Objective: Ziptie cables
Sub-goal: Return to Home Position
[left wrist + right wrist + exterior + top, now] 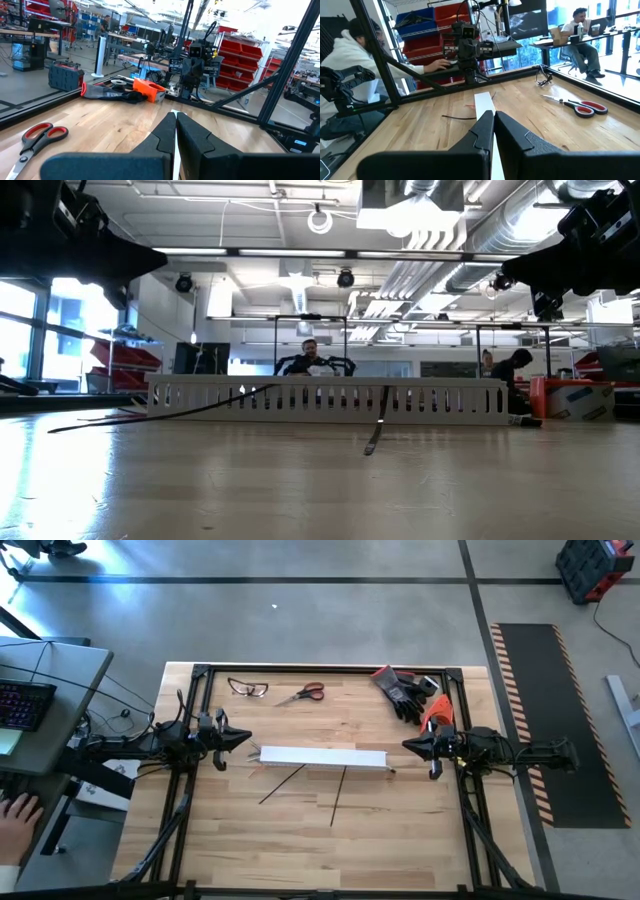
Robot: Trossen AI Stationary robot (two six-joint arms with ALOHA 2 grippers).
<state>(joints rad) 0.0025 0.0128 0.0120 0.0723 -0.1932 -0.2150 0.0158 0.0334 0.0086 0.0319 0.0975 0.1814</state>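
Observation:
A white slotted channel [322, 757] lies across the table's middle. Of the cables, only a few thin wire ends show, at the channel's left end [254, 753], and a dark cable end at its right end; one of them is reddish [470, 105]. Two dark zipties [283, 785] [338, 795] lean with their far ends on the channel's near wall [378, 425], their near ends on the table. My left gripper [250, 741] [176, 120] hovers shut and level off the channel's left end. My right gripper [405, 746] [494, 117] hovers shut and level off its right end.
Along the far edge lie safety glasses [248, 689], red-handled scissors [303, 694], black gloves [405, 690] and an orange tool [436, 712]. A black frame [330, 668] rims the table. A person's hand [15, 810] rests at a desk left of the table.

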